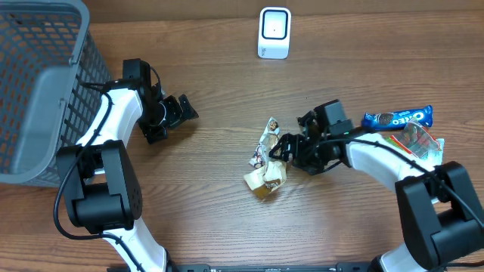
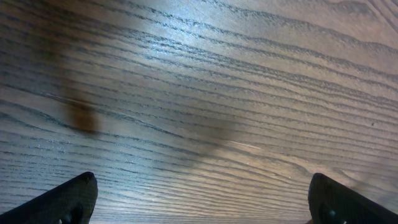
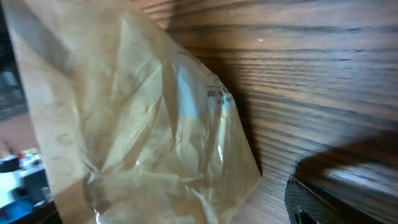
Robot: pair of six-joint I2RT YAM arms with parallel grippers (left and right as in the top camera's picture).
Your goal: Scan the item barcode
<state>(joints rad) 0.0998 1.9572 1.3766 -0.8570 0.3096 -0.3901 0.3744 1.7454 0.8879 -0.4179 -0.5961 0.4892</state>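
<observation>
A crinkly tan packet (image 1: 266, 180) lies at the table's middle, and a small white-and-brown wrapper (image 1: 267, 138) lies just behind it. My right gripper (image 1: 278, 149) reaches in from the right, low over these two, jaws open. In the right wrist view the tan packet (image 3: 143, 124) fills the left and middle, printed text showing on it. Only the right finger (image 3: 323, 199) shows, a gap of bare wood away from the packet. The white scanner (image 1: 274, 32) stands at the back centre. My left gripper (image 1: 180, 112) rests open over bare wood (image 2: 202, 199), holding nothing.
A grey wire basket (image 1: 38, 91) fills the left back corner beside the left arm. A blue Oreo pack (image 1: 397, 118) and a red-and-green snack bag (image 1: 420, 140) lie at the right, behind the right arm.
</observation>
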